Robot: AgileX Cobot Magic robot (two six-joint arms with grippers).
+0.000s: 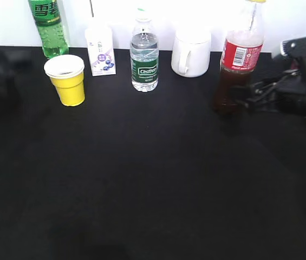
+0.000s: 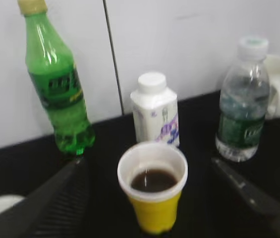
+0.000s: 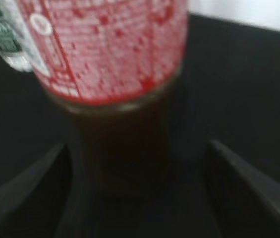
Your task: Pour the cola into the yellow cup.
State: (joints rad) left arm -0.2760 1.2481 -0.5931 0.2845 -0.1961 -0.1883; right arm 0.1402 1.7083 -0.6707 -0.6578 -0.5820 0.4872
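Observation:
The cola bottle (image 1: 238,59), with red label and yellow cap, stands upright at the back right of the black table. In the right wrist view it (image 3: 115,74) fills the frame between the spread fingers of my right gripper (image 3: 137,148), with a gap on each side. The gripper (image 1: 248,95) is open beside the bottle's dark lower part. The yellow cup (image 1: 66,80) stands at the back left. In the left wrist view it (image 2: 154,213) holds dark drink and stands between the open fingers of my left gripper (image 2: 147,161), apart from both.
Along the back wall stand a green soda bottle (image 1: 49,27), a small white carton (image 1: 101,50), a clear water bottle (image 1: 144,57) and a white mug (image 1: 191,53). The black table (image 1: 142,179) stretches toward the front.

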